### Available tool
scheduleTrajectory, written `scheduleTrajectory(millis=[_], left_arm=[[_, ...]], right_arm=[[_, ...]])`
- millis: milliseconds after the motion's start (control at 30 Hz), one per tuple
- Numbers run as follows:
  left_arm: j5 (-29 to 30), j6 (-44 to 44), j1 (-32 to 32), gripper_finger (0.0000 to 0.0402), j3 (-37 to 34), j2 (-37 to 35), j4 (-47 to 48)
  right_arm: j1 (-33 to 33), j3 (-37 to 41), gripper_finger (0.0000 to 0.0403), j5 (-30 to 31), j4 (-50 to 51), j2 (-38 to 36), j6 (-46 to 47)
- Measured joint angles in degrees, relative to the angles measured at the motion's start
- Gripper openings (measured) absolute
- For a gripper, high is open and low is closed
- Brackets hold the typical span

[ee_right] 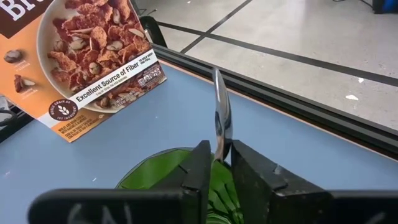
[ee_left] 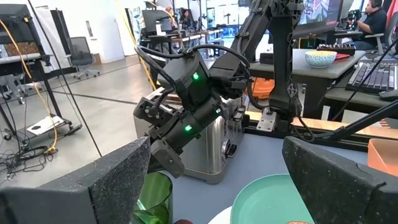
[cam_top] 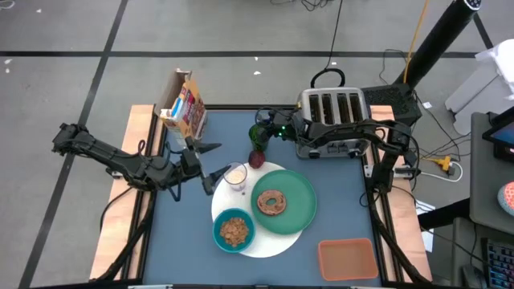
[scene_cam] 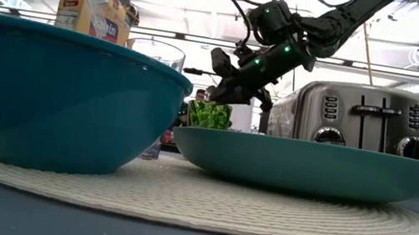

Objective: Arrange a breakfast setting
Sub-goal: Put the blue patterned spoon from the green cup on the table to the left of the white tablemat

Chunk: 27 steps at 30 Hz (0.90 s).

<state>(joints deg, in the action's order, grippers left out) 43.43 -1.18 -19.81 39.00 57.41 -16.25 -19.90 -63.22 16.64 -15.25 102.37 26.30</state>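
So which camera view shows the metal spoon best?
The right wrist view: the slim metal spoon stands upright, pinched between the right gripper jaws over a green cup. The high, low and left wrist views show only that gripper, no clear spoon.

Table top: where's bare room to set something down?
Free: blue surface between the orange tray and the toaster, and left of the teal bowl below the left gripper. Crowded: the white mat and around the green cup.
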Motion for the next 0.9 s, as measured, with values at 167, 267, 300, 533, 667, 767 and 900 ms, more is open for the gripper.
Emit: scheduleTrajectory(millis=[167,267,300,533,667,767,900], left_arm=[[0.0,0.0,0.0,0.0372,0.0,0.0,0.0],[0.0,0.0,0.0,0.0372,0.0,0.0,0.0],[0.0,0.0,0.0,0.0372,0.0,0.0,0.0],[0.0,0.0,0.0,0.0372,0.0,0.0,0.0],[0.0,0.0,0.0,0.0372,0.0,0.0,0.0],[0.0,0.0,0.0,0.0372,0.0,0.0,0.0],[0.0,0.0,0.0,0.0372,0.0,0.0,0.0]], right_arm=[[0.0,0.0,0.0039,0.0,0.0,0.0,0.0],[0.0,0.0,0.0028,0.0,0.0,0.0,0.0],[0.0,0.0,0.0024,0.0,0.0,0.0,0.0],[0.0,0.0,0.0003,0.0,-0.1,0.0,0.0],[0.0,0.0,0.0003,0.0,-0.1,0.0,0.0],[0.0,0.0,0.0002,-0.1,-0.2,0.0,0.0],[0.0,0.0,0.0001,-0.2,-0.6,0.0,0.0]])
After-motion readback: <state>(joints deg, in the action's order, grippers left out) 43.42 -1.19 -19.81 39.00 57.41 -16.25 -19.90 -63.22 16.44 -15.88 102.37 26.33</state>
